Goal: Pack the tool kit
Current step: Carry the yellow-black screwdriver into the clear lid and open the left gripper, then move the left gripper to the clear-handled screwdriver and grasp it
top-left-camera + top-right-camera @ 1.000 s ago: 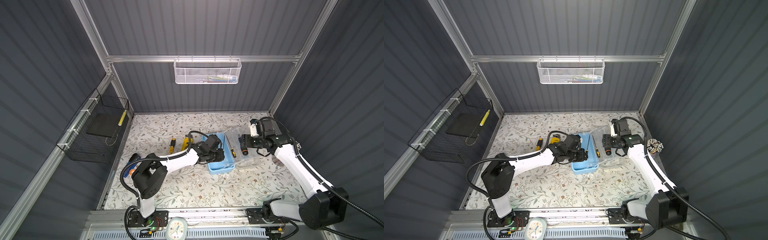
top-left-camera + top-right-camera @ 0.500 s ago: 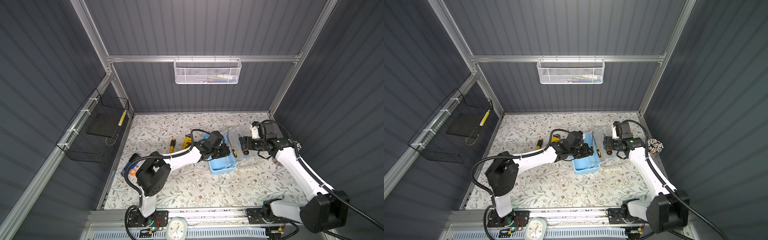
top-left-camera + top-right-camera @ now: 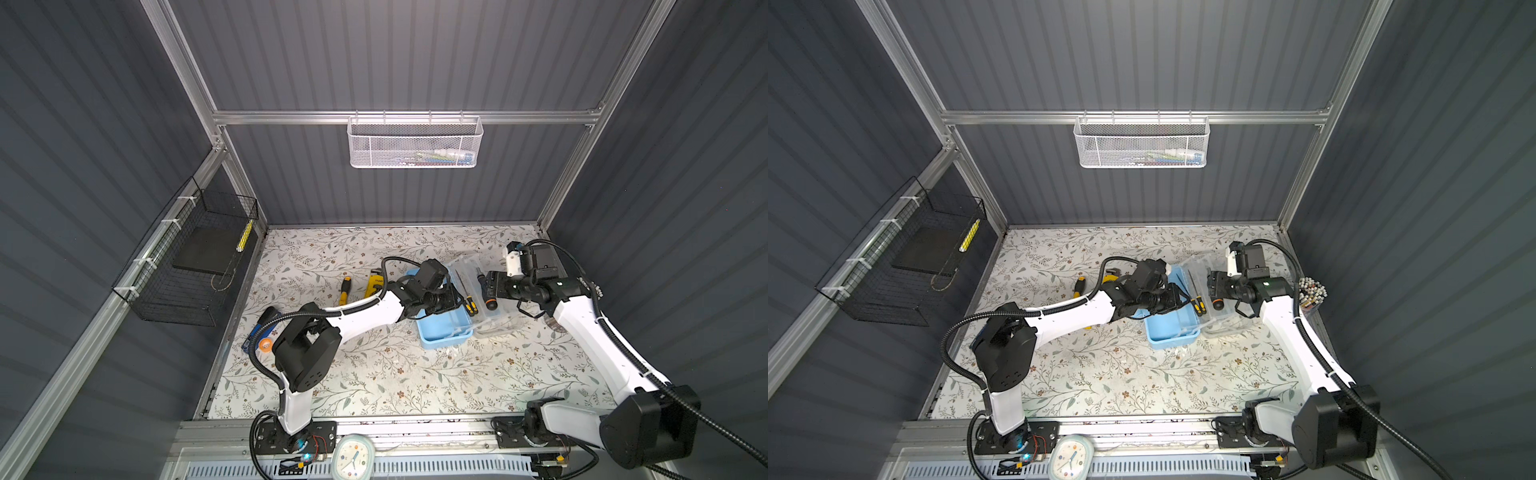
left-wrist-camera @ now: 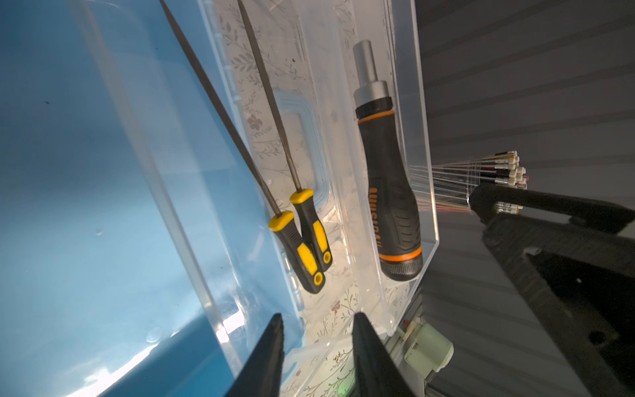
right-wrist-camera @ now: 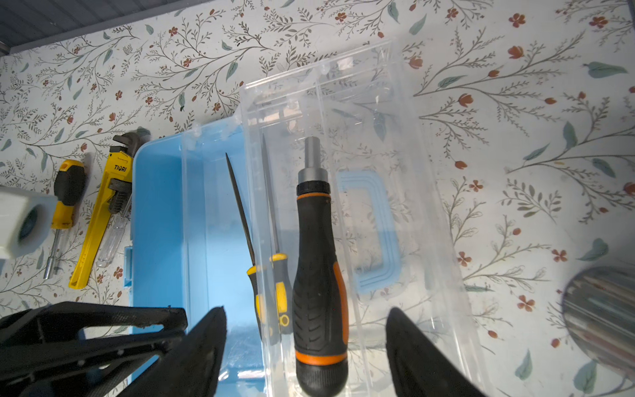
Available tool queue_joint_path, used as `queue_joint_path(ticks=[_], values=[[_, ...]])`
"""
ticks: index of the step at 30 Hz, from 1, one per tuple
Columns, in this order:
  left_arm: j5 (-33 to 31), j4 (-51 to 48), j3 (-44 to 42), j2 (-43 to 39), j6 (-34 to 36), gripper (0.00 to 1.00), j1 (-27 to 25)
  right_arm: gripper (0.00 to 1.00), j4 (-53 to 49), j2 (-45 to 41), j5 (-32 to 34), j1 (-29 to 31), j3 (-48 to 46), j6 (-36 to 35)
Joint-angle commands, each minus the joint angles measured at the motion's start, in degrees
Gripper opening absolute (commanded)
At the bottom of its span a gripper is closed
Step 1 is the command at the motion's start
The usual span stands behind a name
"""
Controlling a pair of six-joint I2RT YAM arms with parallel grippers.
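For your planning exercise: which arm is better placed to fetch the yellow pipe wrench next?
Probably left: the pipe wrench lies beside the left arm, while the right gripper hovers beyond the blue case.

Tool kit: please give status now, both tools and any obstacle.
Left tool open, empty, at light-blue plastic case. Right tool open over black-and-orange screwdriver in clear lid. Yellow pipe wrench not yet packed, on floral table. No obstacle seen.

The light-blue case (image 3: 441, 332) lies open on the surface (image 3: 374, 374), its clear lid (image 3: 498, 322) at 3 o'clock cradling the orange-black screwdriver (image 5: 319, 275), two thin yellow-handled tools (image 4: 299, 249) along the hinge, and the yellow pipe wrench (image 5: 99, 213) and yellow screwdriver (image 5: 67, 196) outside at 10 o'clock.
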Motion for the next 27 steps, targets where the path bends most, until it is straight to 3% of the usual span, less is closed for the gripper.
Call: queue_joint_path(ticks=[1,6,15,19,27], values=[[-1.59,-3.33,0.94,-2.36,1.98,0.40,-0.40,0.74,-0.15,-0.58,-0.70,-0.18,-0.44,0.60],[-8.12,-9.90,-3.01,-8.06,6.84,0.56,1.50,0.74,-0.51,-0.75,-0.35,-0.18,-0.44,0.41],[-19.59,-20.12,-18.37,-20.63,12.89,0.61,11.37,0.75,-0.29,-2.02,-1.13,-0.07,-0.71,-0.02],[-25.33,-23.73,-19.51,-19.59,18.95,0.62,13.79,0.75,-0.05,-2.20,-1.67,-0.10,-0.84,0.37],[-23.15,-22.42,-15.57,-9.66,27.03,0.55,17.78,0.75,-0.58,-3.01,-1.03,-0.07,-1.48,0.40]])
